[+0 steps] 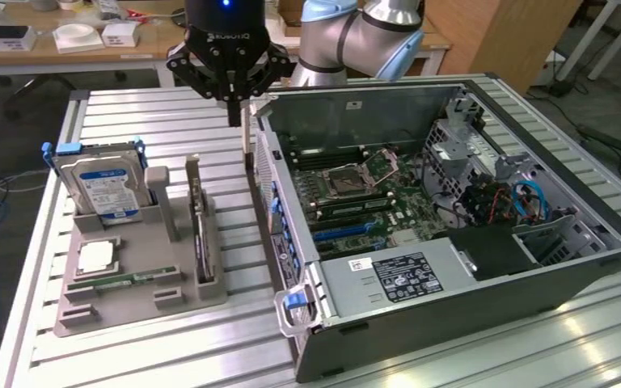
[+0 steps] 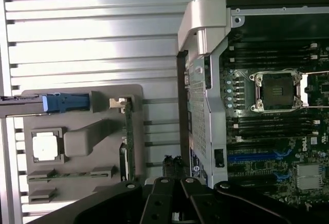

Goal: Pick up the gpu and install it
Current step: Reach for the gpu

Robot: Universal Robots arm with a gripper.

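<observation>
One black robot gripper (image 1: 235, 111), fingers pressed together and empty, hangs between the open black computer case (image 1: 451, 323) and the grey plastic parts holder (image 1: 127, 301), where the thin green gpu card (image 1: 198, 226) stands on edge; a good grasp would need fingers parted and squared across its top edge.

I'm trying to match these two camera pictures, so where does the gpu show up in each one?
Exterior view: the gpu stands on edge in the grey holder, on its side facing the case, in the exterior view's left half.
Wrist view: the gpu is a thin green strip, edge-on, in the same slot nearest the case.
Shared landmark: the cpu lying flat in the holder.
</observation>
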